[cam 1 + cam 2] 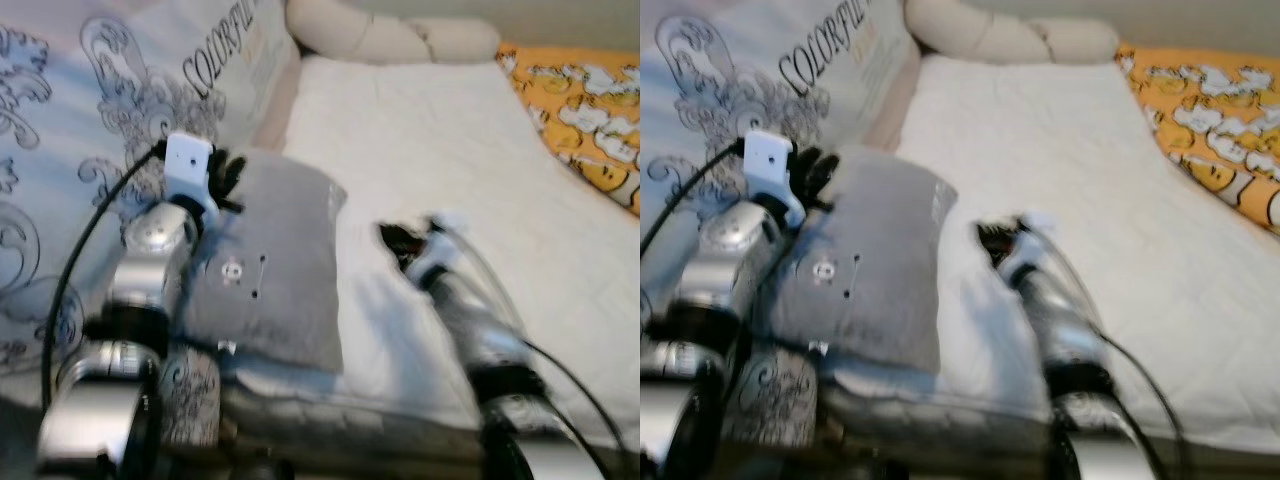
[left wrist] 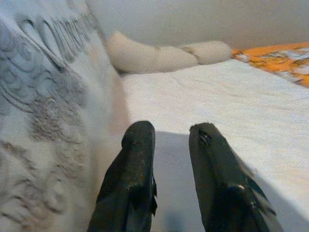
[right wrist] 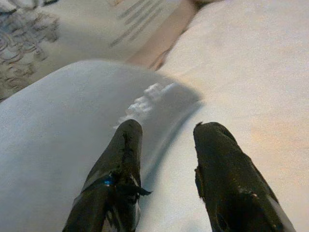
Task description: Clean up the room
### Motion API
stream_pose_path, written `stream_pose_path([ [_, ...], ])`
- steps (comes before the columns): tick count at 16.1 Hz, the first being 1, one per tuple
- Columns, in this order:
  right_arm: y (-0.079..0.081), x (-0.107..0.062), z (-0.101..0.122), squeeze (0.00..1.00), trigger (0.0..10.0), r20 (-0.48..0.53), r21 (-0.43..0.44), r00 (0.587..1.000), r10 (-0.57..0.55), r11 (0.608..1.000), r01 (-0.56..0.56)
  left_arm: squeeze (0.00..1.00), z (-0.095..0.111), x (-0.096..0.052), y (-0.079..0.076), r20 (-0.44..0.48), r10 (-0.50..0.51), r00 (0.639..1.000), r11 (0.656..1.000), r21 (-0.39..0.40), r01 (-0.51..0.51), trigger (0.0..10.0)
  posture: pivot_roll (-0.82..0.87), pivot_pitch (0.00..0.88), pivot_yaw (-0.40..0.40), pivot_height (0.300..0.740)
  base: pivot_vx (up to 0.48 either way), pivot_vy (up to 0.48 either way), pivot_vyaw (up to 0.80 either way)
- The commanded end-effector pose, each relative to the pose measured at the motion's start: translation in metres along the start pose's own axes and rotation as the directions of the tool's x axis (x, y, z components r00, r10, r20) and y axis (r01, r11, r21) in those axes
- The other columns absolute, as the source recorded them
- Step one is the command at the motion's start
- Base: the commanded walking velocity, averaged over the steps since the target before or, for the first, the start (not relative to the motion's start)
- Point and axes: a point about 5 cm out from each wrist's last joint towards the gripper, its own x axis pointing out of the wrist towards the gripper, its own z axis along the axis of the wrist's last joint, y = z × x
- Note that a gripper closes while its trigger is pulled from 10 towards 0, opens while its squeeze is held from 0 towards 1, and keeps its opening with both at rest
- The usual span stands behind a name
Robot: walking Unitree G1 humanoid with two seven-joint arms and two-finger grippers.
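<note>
Bed: I see a white quilted bed [image 1: 450,150] ahead of me, with a cream bolster [image 1: 390,35] along its far end.
Grey pillow: the grey pillow [image 1: 275,260] lies on the near left part of the bed, between my two arms, its far edge near the printed quilt.
Printed quilt: a pale quilt with grey scrollwork and lettering [image 1: 90,120] is heaped on the left.
Orange cover: an orange cartoon-print cover [image 1: 585,110] sits at the far right corner.
Left gripper: my left gripper [image 2: 169,145] is at the pillow's far left corner, fingers apart (nothing between them in the wrist view).
Right gripper: my right gripper [image 3: 164,140] hovers at the pillow's right edge, fingers parted, both over the white sheet.
</note>
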Motion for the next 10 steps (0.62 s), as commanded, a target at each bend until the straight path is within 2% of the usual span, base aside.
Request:
stream_pose_path([
  [1, 0.004, -0.003, 0.020, 0.00, 10.0, 0.052, -0.031, 0.998, 0.024, 0.999, -0.022, 0.00, -0.002, -0.003, -0.007, -0.014, -0.019, 1.000, 0.998, -0.053, 0.018, 10.0, 0.05, 0.000, 0.010, 0.740, 0.000, 0.000, 0.00],
  [2, 0.002, -0.020, 0.031, 0.00, 10.0, 0.067, -0.096, 0.998, 0.011, 0.995, -0.004, 0.00, -0.005, -0.014, -0.020, -0.015, -0.056, 0.998, 0.998, -0.003, 0.056, 10.0, 0.03, 0.000, 0.016, 0.740, 0.000, 0.000, 0.00],
  [3, 0.000, -0.035, 0.033, 0.00, 10.0, 0.047, -0.157, 0.999, -0.019, 0.987, 0.026, 0.00, -0.008, -0.025, -0.029, -0.020, -0.050, 0.999, 0.999, 0.011, 0.050, 10.0, 0.01, 0.000, 0.021, 0.740, 0.000, 0.000, 0.00],
  [4, 0.000, -0.049, 0.033, 0.00, 10.0, 0.022, -0.216, 0.998, -0.055, 0.975, 0.058, 0.00, -0.011, -0.038, -0.032, -0.035, -0.010, 0.999, 1.000, -0.009, 0.010, 10.0, 0.00, 0.000, 0.023, 0.740, 0.000, -0.285, 0.00],
  [6, 0.006, -0.068, 0.029, 0.00, 10.0, -0.015, -0.223, 0.996, -0.092, 0.971, 0.087, 0.00, -0.011, -0.056, -0.038, -0.072, 0.039, 0.997, 0.999, -0.034, -0.041, 10.0, 0.00, 0.000, 0.022, 0.740, 0.000, -0.452, 0.00],
  [8, 0.006, -0.084, 0.024, 0.00, 10.0, -0.035, -0.194, 0.981, -0.192, 0.964, 0.181, 0.00, -0.010, -0.075, -0.044, -0.096, 0.069, 0.993, 0.997, -0.012, -0.071, 10.0, 0.00, 0.000, 0.011, 0.740, 0.000, -0.480, 0.00],
  [10, 0.011, -0.094, 0.021, 0.00, 10.0, -0.048, -0.189, 0.982, -0.183, 0.967, 0.171, 0.00, -0.011, -0.087, -0.045, -0.106, 0.122, 0.987, 0.992, -0.023, -0.125, 10.0, 0.01, 0.000, 0.004, 0.740, 0.000, -0.480, 0.00],
])
